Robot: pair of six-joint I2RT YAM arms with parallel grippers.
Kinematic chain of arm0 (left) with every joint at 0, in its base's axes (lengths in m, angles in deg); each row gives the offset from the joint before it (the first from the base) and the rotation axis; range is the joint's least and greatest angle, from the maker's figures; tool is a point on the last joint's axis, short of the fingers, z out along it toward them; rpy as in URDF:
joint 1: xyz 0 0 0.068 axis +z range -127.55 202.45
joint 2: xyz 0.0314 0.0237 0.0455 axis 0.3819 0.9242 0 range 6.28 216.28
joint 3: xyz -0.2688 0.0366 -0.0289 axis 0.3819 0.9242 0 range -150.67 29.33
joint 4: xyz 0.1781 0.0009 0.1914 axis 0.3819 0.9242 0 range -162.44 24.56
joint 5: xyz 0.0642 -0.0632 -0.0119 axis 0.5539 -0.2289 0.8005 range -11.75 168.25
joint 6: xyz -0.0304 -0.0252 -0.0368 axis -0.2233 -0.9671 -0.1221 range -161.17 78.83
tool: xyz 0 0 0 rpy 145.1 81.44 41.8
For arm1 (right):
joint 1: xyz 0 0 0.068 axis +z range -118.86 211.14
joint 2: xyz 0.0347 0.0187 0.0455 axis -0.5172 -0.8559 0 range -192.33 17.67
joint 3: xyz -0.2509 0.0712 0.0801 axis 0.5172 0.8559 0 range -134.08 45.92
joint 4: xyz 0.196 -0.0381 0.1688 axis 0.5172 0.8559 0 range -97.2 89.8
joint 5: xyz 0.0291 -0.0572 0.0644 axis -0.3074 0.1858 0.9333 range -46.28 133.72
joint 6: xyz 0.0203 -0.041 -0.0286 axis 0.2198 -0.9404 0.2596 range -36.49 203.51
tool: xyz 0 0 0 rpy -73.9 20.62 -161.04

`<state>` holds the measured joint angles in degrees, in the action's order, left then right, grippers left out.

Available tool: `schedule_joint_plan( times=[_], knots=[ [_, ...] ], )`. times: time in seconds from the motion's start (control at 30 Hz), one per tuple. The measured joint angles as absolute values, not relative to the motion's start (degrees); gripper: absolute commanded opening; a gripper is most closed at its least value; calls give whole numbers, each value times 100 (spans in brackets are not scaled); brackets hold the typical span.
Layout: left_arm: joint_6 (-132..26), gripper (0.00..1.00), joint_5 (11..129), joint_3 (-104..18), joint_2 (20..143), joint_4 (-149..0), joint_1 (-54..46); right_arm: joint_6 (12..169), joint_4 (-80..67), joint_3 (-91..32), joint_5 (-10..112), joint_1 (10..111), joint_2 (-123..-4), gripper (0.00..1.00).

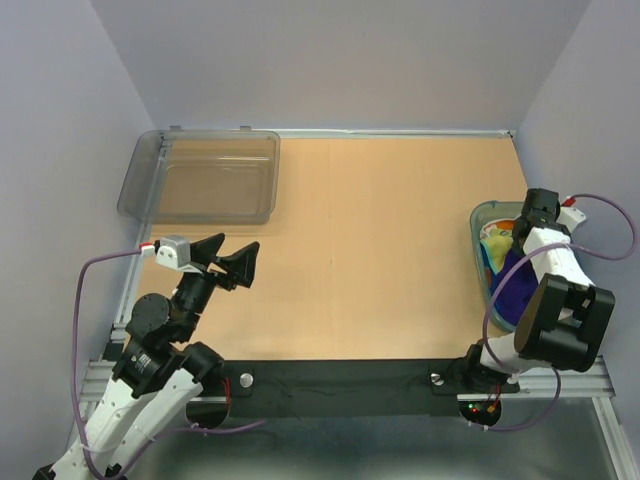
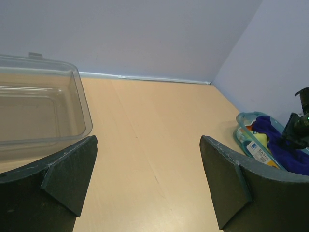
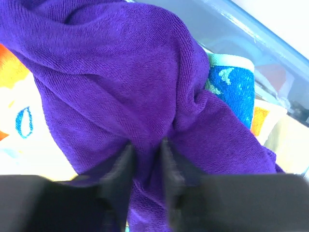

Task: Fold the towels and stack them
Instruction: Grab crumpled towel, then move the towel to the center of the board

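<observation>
Purple terry cloth fills the right wrist view: the purple towel (image 3: 120, 87) lies crumpled on top of the heap in the teal basket (image 1: 478, 215), which sits at the right edge of the table (image 1: 380, 250). The right gripper (image 3: 145, 150) reaches down into that basket. Its two dark fingers (image 3: 123, 164) stand close together with a bunched ridge of the purple towel pinched between them, and the fabric puckers toward the pinch.

Under and beside the purple towel lie the other towels. One shows blue and pale green (image 3: 231, 82) on the right. Another is light with orange and blue marks (image 3: 19, 111) on the left.

The left gripper (image 1: 232, 258) hangs above the left part of the table, near the clear grey bin (image 1: 200, 178) in the far left corner. Its jaws are spread wide with nothing between them and touch nothing.
</observation>
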<state>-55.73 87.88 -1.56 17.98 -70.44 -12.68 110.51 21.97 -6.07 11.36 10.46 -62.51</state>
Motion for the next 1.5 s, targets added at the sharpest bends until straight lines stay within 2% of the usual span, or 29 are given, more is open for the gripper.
schedule_joint_plan(
  times=[0.03, 0.1, 0.33, 0.7, 1.0, 1.17, 1.23, 1.33, 1.5],
  knots=[
    [-5565, 99, 8794, -156, 1796, -7044, -1275, 11023, 2197, -596, 1147, 1048, -6251, 9],
    [-5558, 99, 8803, -156, 1796, -7044, -1283, 10968, 2178, -594, 1167, 1046, -6249, 1],
    [-5554, 99, 8823, -156, 1803, -7044, -1283, 10662, 2278, -734, 1355, 1046, -5702, 1],
    [-5521, 99, 8836, -156, 2216, -7044, -1286, 10194, 2232, -2707, 2439, 1046, -4487, 0],
    [-5514, 99, 8866, -156, 2600, -6980, -1283, 9862, 2129, -4865, 4131, 1046, -5066, 0],
    [-5514, 99, 8941, -187, 2712, -6919, -1279, 10424, 1596, -5776, 5711, 1054, -5619, 0],
    [-5517, 99, 8973, -215, 2760, -6908, -1275, 10754, 1196, -5859, 6231, 1221, -5838, 0],
    [-5517, 99, 9039, -233, 2806, -6895, -1270, 10837, 978, -5863, 6399, 1883, -6135, 1],
    [-5517, 99, 9142, -233, 2902, -6847, -1268, 10721, 825, -5573, 6513, 3736, -6721, 1]
  ],
)
